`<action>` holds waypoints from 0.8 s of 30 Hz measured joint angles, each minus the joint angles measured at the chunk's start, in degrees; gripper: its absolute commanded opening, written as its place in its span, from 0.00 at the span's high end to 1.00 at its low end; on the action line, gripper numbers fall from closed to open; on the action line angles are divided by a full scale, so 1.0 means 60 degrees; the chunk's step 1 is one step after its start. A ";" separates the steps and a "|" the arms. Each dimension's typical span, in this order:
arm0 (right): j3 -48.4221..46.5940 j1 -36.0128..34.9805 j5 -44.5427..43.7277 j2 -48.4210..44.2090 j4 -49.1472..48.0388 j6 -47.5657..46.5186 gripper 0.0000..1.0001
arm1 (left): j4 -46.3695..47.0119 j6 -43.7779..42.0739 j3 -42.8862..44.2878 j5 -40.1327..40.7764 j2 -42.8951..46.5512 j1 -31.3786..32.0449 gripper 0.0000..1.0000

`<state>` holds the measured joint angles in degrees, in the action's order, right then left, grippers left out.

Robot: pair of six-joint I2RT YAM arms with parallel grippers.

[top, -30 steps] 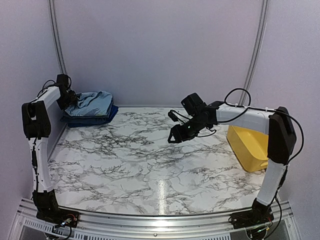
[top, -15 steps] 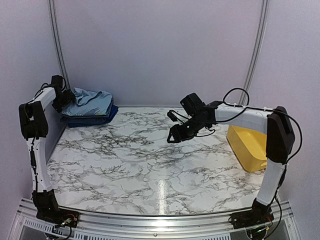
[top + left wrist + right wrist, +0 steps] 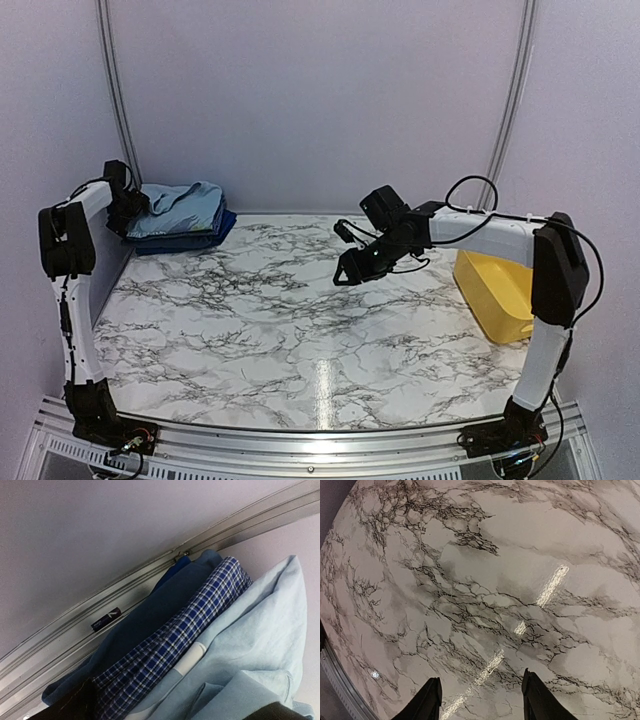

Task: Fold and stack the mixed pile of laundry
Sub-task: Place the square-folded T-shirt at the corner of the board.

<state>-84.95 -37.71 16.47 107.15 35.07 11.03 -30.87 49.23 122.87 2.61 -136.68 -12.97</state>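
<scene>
the pile of clothes (image 3: 180, 215) sits in the far left corner of the surface (image 3: 280, 330), close to the back wall. on top is a light blue t-shirt (image 3: 250, 630). under it is a checked shirt (image 3: 190, 630), and under that a dark blue piece (image 3: 150, 615).

the left end effector (image 3: 128, 205) is just beside the left edge of the pile. its fingers stand wide apart and nothing looks pinched between them. the right end effector (image 3: 479, 677) hangs over the middle of the surface, well apart from the clothes. it is partly open and holds nothing; only bare marble shows between its fingers.

the clothes are probably light, soft and floppy. they would likely sag and bend when lifted, and one layer could slide off the next. a good place to take hold is likely a folded edge or a corner, pinching just one layer so the others stay down.

some things are hard to see. the left fingers are cut off at the bottom of the wrist view, so only their dark tips show. the bottom of the pile is hidden, so the number of pieces cannot be told. the inside of the yellow tub (image 3: 495, 290) on the right cannot be seen either.
</scene>
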 measured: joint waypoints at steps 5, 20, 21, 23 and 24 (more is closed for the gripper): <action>-0.0080 0.0000 0.0036 0.0073 -0.0011 0.0058 0.49 | -0.0229 0.0372 -0.0871 0.0193 0.0350 0.0000 0.01; -0.0076 0.0004 0.0215 0.0087 -0.0091 0.0171 0.49 | -0.1333 -0.1242 -0.0994 0.0663 0.0678 -0.0091 0.01; -0.0073 0.0004 0.0219 0.0087 -0.0106 0.0171 0.49 | -0.1428 -0.1381 -0.0998 0.0699 0.0765 -0.0102 0.01; -0.0066 0.0004 0.0229 0.0087 -0.0135 0.0171 0.49 | -0.1621 -0.1625 -0.0998 0.0772 0.0954 -0.0131 0.01; -0.0055 0.0004 0.0240 0.0087 -0.0160 0.0171 0.49 | -0.1716 -0.1763 -0.0998 0.0805 0.1082 -0.0149 0.01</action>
<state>-85.27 -37.69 17.91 107.68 34.11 12.05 -41.17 38.65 116.88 7.44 -130.19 -13.87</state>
